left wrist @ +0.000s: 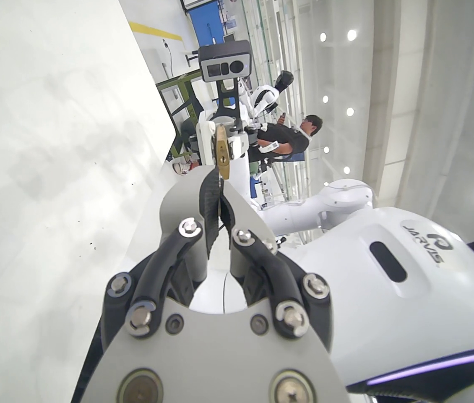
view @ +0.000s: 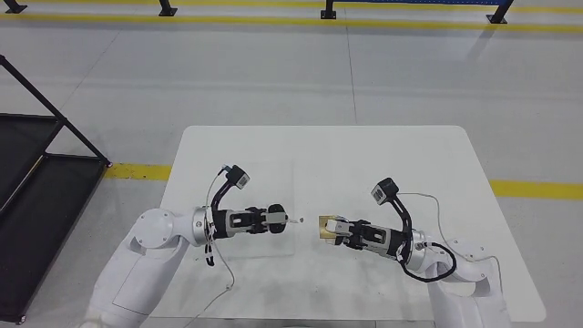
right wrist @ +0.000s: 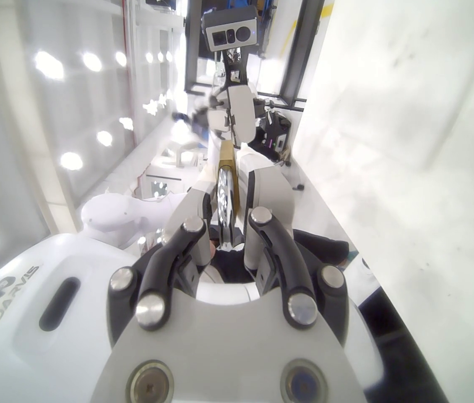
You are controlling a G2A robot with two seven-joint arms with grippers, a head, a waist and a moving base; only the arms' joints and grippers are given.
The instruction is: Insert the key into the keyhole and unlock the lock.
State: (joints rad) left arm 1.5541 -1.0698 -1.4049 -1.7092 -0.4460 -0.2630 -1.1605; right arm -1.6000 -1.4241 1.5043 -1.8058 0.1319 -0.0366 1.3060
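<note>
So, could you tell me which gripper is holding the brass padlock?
The right gripper: it grips the padlock, while the left gripper pinches only the thin key.

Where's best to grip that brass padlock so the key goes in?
Grip the padlock by its broad flat faces, coming from the end opposite the keyhole, as the right gripper does: the keyhole end is bare, facing the key in the left gripper.

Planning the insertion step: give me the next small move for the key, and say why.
Probably ease the left gripper forward, carrying the key toward the lock held in the right gripper. The key tip points at the lock across a gap, and they look roughly aligned in the left wrist view.
</note>
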